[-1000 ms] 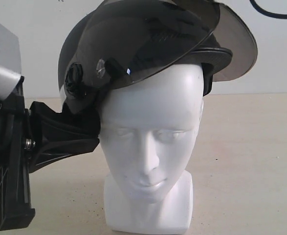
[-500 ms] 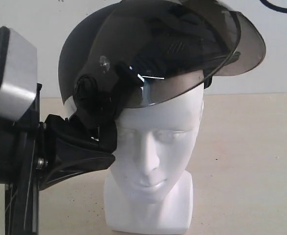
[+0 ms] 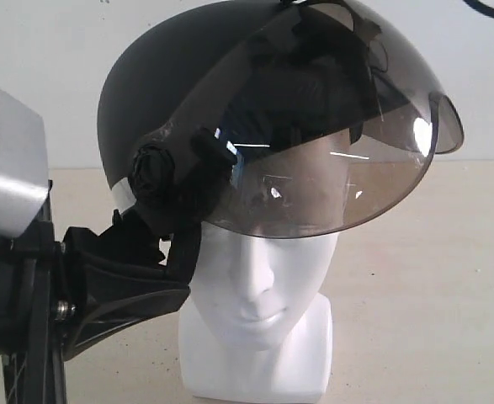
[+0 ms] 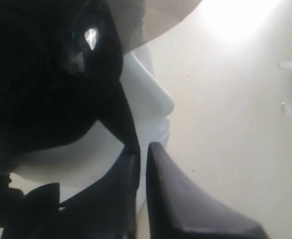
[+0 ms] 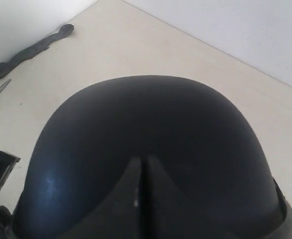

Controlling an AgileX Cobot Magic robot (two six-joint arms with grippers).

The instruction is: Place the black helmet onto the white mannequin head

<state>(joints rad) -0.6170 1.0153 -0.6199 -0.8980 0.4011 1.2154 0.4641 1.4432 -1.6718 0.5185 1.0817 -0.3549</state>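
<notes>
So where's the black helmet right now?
Exterior view, centre: the black helmet sits on the white mannequin head, visor over the eyes, left gripper at its lower left edge.

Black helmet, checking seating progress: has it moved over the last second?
Yes: the black helmet tipped forward and down, now covering the white mannequin head's eyes.

Helmet (image 3: 171, 93) and its tinted visor (image 3: 331, 185) fill the upper centre, covering the upper face of the white head (image 3: 259, 337). The left gripper (image 3: 179, 257), clamped at the helmet's edge, blocks the lower left. Bare table (image 3: 432, 295) lies open on the right.
</notes>
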